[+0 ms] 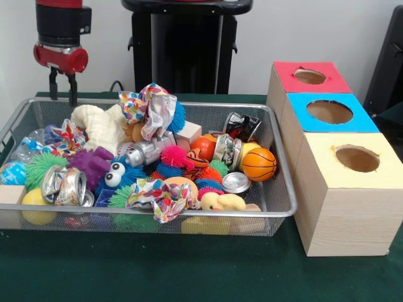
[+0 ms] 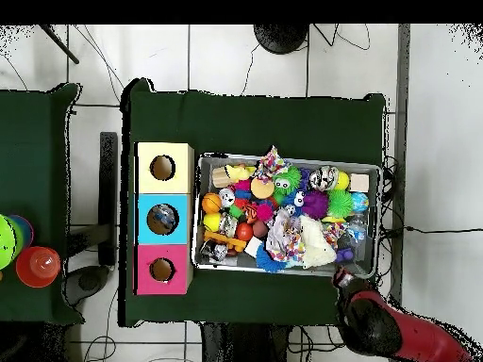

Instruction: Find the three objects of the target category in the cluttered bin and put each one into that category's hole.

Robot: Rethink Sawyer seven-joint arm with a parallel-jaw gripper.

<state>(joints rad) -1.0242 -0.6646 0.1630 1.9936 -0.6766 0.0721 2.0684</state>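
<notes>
Hanging upright over the far left corner of the bin, seen from the front: red and black arm, gripper with two dark fingers apart, nothing between them, just above the rim. One crinkled clear bottle against the bin's left wall, half buried under a patterned paper wad; other bottles not made out. Nearer the front rim, a crushed can and a yellow duck. Beside the bin, three wooden boxes with holes: yellow, blue, red. Underneath, dark green tablecloth. Beyond, black pedestal, pale wall.
</notes>
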